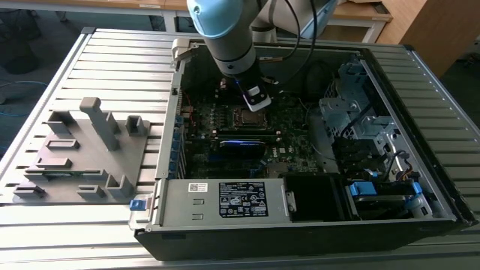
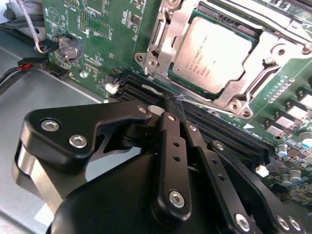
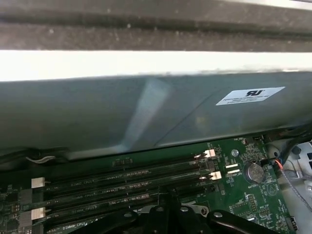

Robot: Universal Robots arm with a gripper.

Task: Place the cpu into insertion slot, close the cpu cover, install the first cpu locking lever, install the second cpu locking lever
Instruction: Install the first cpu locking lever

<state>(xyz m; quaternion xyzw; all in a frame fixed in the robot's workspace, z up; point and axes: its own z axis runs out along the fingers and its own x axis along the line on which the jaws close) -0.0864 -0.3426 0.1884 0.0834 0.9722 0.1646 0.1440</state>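
Note:
The cpu [image 2: 220, 52], a silver-grey square chip, lies in the insertion slot [image 1: 247, 117] on the green board. The cpu cover [image 2: 171, 35], a silvery frame, lies flat around it. A thin wire locking lever [image 2: 207, 106] runs along the socket's edge nearest the memory slots. My gripper [image 2: 169, 103] is shut, its black fingertips together right at that lever's free end, above the memory slots. I cannot tell whether they touch it. In the exterior view the gripper [image 1: 257, 104] hangs just behind the socket. A second lever [image 2: 292, 27] lies along the socket's far side.
The open computer case [image 1: 420, 62] walls in the board. Black memory slots [image 3: 122, 183] run beside the socket, with a coin battery [image 3: 254, 171] and loose cables [image 2: 19, 68] nearby. A grey fixture [image 1: 90, 152] stands on the slatted table at the exterior view's left.

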